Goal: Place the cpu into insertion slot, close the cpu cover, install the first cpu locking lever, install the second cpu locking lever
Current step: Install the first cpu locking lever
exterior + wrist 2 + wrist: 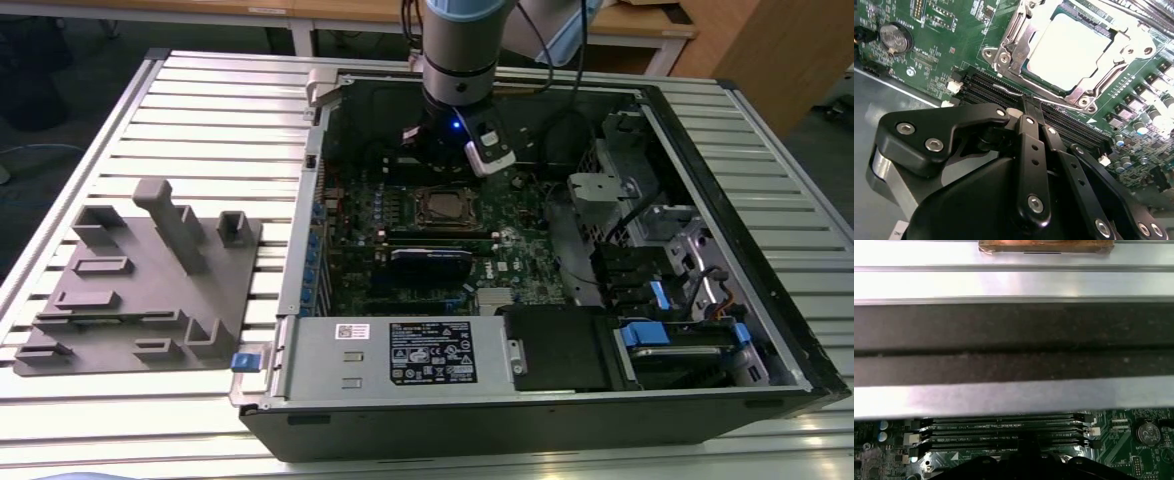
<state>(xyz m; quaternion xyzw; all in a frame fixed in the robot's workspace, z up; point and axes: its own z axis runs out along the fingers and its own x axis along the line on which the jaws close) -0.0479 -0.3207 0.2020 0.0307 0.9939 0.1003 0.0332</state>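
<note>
One pale silver cpu (1069,50) sits framed by the cpu cover (1015,47); hand (1030,106) closed.

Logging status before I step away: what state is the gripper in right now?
Gripper: closed, tips just short of the cpu cover; whether it pinches anything cannot be told.

Bright light from above — the cpu (1069,50) glares white, table slats (200,110) wash out, the case (380,125) interior sits shadowed.

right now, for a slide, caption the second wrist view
End effector close beside the cpu cover, which lies closed over the seated cpu.
</note>
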